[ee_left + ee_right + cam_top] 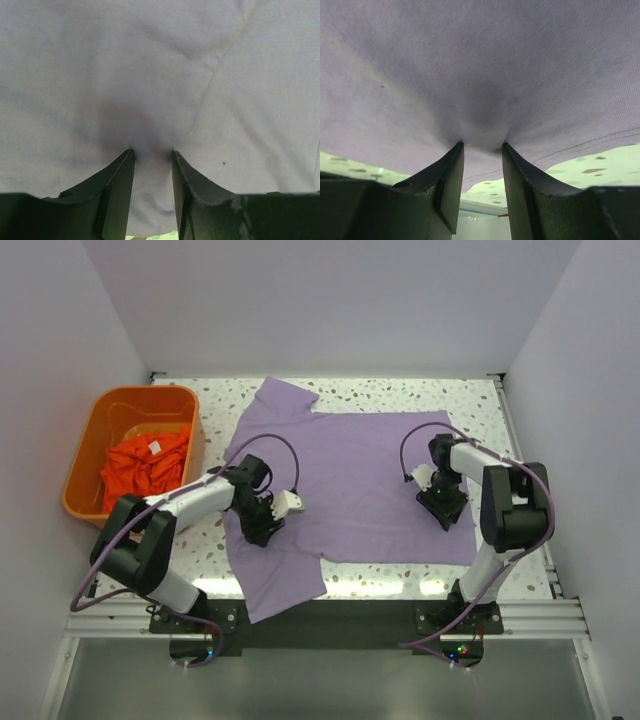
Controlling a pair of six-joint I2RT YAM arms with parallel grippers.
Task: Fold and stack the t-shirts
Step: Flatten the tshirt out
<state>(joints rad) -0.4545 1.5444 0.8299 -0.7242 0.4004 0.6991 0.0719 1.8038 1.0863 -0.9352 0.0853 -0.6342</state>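
1. Left hand point(152, 152): part open over the lavender t-shirt point(360, 475), which lies nearly flat beneath the two fingers. The hand points down onto the cloth. The forearm runs back toward 8 o'clock to an elbow raised above the bench point(420, 395) edge.

2. Right hand point(482, 145): opening, part open over the same shirt, close to a stitched hem. The cloth lies nearly flat here, and bare bench shows beyond its edge. The hand points down. The forearm leads toward 2 o'clock, then the arm folds back to its base at 6 o'clock.

3. Lavender t-shirt: lies spread across the bench centre between both hands. One sleeve points to 12 o'clock; the other hangs toward 6 o'clock, past the near bench edge.

4. Surroundings: an orange basket point(82, 465) stands at 10 o'clock from the left hand, just beside the left forearm. It holds the crumpled orange-red t-shirt point(140, 475), whose white label point(155, 447) faces up.
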